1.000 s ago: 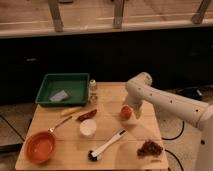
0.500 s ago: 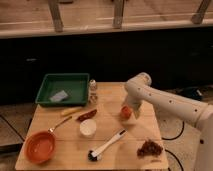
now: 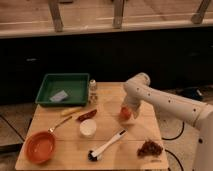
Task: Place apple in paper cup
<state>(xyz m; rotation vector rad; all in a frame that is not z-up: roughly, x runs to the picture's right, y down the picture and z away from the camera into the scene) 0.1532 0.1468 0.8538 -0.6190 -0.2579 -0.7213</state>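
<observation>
The apple (image 3: 125, 114), a small red-orange ball, sits on the wooden table (image 3: 140, 130) right of centre. My gripper (image 3: 126, 108) comes down from the white arm (image 3: 160, 100) right onto the apple and hides its top. The paper cup (image 3: 87, 128), white and upright with a pale inside, stands on the table to the left of the apple, well apart from the gripper.
A dark red pepper (image 3: 86, 115) lies just behind the cup. A white-handled brush (image 3: 106, 146) lies in front. An orange pan (image 3: 40, 147) is front left, a green tray (image 3: 62, 89) back left, a shaker (image 3: 93, 86) beside it, a grape cluster (image 3: 150, 148) front right.
</observation>
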